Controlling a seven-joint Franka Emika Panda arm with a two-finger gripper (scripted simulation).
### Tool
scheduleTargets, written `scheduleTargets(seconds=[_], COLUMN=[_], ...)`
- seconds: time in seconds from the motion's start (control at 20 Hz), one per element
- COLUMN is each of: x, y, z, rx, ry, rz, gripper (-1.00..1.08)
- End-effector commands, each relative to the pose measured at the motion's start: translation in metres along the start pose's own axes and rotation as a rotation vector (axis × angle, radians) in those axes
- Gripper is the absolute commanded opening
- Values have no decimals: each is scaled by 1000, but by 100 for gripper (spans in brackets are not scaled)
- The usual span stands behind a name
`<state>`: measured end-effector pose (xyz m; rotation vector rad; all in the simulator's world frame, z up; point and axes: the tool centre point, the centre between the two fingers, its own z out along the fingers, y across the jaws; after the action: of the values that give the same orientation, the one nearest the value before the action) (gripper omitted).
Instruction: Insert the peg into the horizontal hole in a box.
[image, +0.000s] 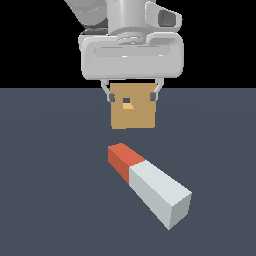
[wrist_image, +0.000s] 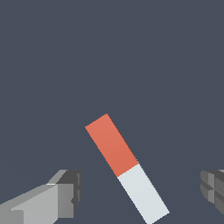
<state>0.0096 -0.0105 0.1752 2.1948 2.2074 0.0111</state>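
The peg (image: 148, 183) lies flat on the dark floor, its red-orange end toward the box and its white-grey end nearer the camera, angled to the exterior view's right. The tan box (image: 132, 111) stands behind it, with the small square hole (image: 127, 103) in its facing side. My gripper (image: 131, 95) hangs high above the floor, open and empty; its fingertips overlap the box's upper corners in the picture. In the wrist view the peg (wrist_image: 124, 166) lies slantwise below and between my spread fingers (wrist_image: 65, 194); the box is out of that view.
Dark grey floor (image: 50, 175) lies all around the peg and box. The black background starts behind the box. Nothing else shows.
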Motion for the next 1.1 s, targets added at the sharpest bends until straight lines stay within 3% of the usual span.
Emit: scheduleTargets(seconds=[0.0, 0.55, 1.05], x=[0, -12, -42], y=[0, 1, 6], z=[0, 11, 41], rx=[0, 2, 7], ry=[0, 3, 10], rz=[0, -61, -223], gripper=[100, 100, 100])
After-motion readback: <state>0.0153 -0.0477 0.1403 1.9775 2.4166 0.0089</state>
